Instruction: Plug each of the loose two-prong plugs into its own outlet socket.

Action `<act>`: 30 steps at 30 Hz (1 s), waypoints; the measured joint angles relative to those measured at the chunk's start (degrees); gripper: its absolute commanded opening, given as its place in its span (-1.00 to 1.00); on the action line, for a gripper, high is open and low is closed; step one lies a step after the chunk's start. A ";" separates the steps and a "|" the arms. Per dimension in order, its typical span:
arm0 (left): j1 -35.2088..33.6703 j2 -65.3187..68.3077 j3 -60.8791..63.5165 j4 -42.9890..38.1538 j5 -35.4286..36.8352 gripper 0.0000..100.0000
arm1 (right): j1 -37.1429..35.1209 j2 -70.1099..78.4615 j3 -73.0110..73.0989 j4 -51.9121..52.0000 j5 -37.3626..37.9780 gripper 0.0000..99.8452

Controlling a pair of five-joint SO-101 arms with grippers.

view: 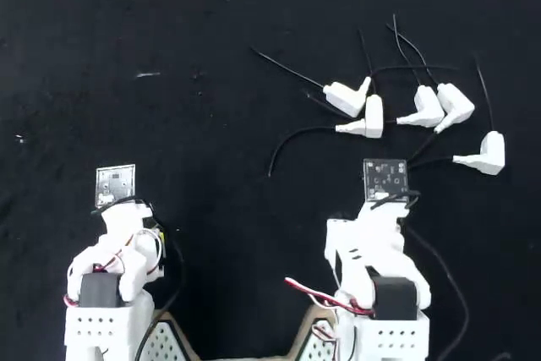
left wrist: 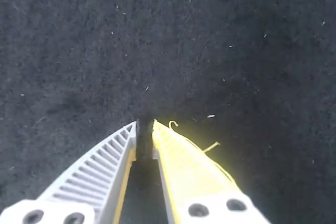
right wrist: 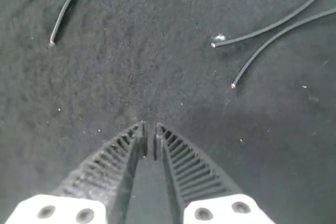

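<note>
Several white two-prong plugs lie with their black wires at the far right of the black table, among them one point(view: 347, 95), another point(view: 425, 109) and the nearest point(view: 486, 154). Both arms sit folded at the near edge, the left arm point(view: 118, 251) and the right arm point(view: 376, 251). My left gripper point(left wrist: 144, 124) is shut over bare cloth, one finger white and the other yellow. My right gripper point(right wrist: 149, 127) is shut too, with nothing in it. Cut wire ends point(right wrist: 232, 85) lie on the cloth a little beyond it.
A small grey square plate point(view: 116, 185) sits at the front of the left arm and a black one point(view: 385, 179) at the front of the right arm. One long wire point(view: 292, 137) curls toward the table's middle. Black cloth point(view: 169, 82) covers the left half.
</note>
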 measured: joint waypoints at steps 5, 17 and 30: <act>-4.31 0.26 0.18 -0.53 -0.18 -0.88 | 0.79 0.00 7.38 -5.45 0.00 -0.97; -11.52 0.26 0.53 -0.62 -0.26 -0.88 | 0.97 0.00 9.05 -4.92 0.00 -0.98; -11.69 0.26 0.53 -0.62 -0.18 -0.88 | 0.53 0.00 9.05 -4.92 0.00 -0.98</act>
